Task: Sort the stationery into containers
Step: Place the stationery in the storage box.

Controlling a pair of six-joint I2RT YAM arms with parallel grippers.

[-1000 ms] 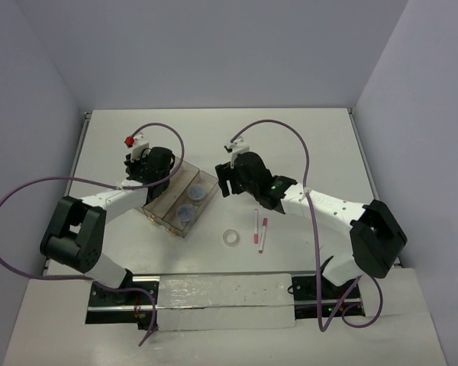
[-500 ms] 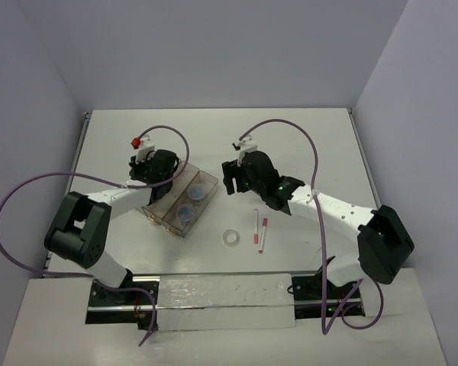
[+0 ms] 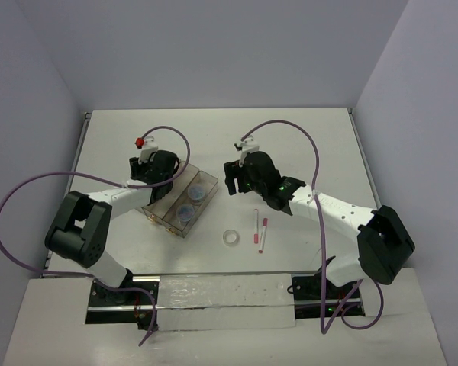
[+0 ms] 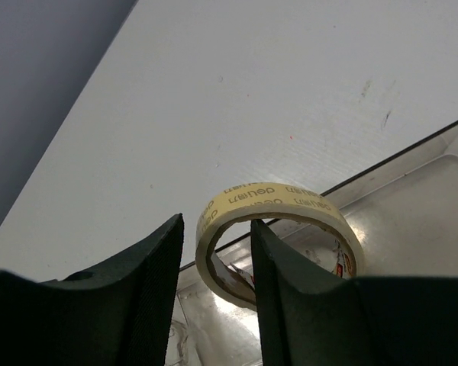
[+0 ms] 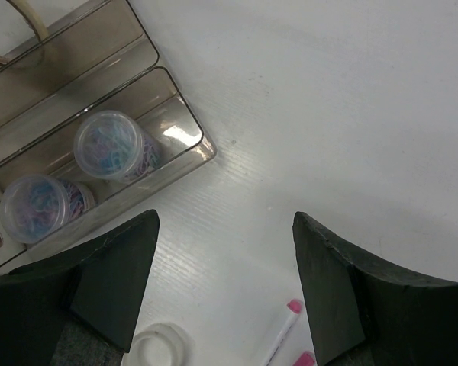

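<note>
Yellow tape roll stands on edge over tray far end, left gripper jaws slack around its wall; right gripper open, empty. Pens lie near-far.

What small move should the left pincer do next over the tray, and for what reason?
Probably lift the left pincer straight up. Its jaws stand parted around the wall of the tan tape ring, which appears to sit in an outer compartment of the tray, and one finger is inside the loop, so a sideways move could drag the ring out.
</note>
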